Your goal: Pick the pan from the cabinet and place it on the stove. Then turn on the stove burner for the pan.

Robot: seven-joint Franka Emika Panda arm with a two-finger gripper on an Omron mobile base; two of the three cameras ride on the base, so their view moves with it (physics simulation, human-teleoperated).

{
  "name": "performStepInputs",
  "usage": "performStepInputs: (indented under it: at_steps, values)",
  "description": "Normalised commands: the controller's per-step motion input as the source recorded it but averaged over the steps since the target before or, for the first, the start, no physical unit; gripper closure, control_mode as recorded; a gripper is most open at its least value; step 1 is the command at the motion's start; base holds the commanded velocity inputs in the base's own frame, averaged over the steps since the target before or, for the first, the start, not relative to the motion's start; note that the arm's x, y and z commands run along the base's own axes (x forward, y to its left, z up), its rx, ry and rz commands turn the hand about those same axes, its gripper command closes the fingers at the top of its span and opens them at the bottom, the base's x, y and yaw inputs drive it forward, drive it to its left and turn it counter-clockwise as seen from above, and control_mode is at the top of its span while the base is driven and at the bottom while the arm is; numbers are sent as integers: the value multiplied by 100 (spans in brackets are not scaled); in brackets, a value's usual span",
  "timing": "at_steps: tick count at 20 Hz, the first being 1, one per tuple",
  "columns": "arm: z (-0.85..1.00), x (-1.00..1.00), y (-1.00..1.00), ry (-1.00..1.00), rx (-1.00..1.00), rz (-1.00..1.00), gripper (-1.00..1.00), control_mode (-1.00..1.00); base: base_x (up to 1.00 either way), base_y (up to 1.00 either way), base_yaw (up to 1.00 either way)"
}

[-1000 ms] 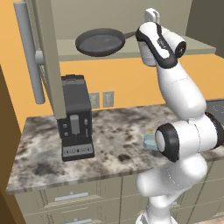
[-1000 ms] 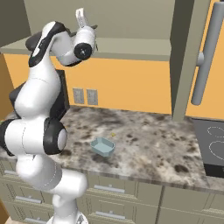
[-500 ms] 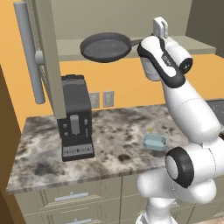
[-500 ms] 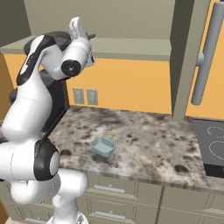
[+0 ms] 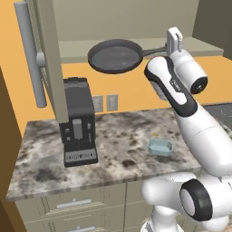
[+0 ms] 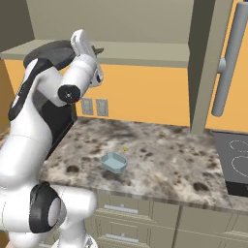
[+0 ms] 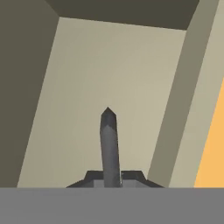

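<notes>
The dark grey pan hangs level in the air in front of the open cabinet's shelf. My gripper is shut on the end of its long thin handle. From the right base view the pan sits behind my forearm, with the gripper over the handle. In the hand view the handle runs up from between my fingertips, against the cabinet's pale inside. The black stove with white burner rings lies at the counter's right end.
A black coffee machine stands on the speckled counter under the open cabinet door with its bar handle. A small blue bowl lies mid-counter. A second door hangs open by the stove. Drawers run below.
The pan has come out of the cabinet, a little lower and to the right, still held by its handle. My arm has swung forward and lowered with it.
</notes>
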Motion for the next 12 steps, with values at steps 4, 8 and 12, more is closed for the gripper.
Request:
performStepInputs:
  at_steps: [4,8,12]
  values:
    - [0,-75,-13,0,1,-5,100,-100,0,0,0]
    - [-7,-65,-12,0,0,-4,100,-100,0,0,0]
    - [-22,-63,-11,0,0,-6,100,-100,0,0,0]
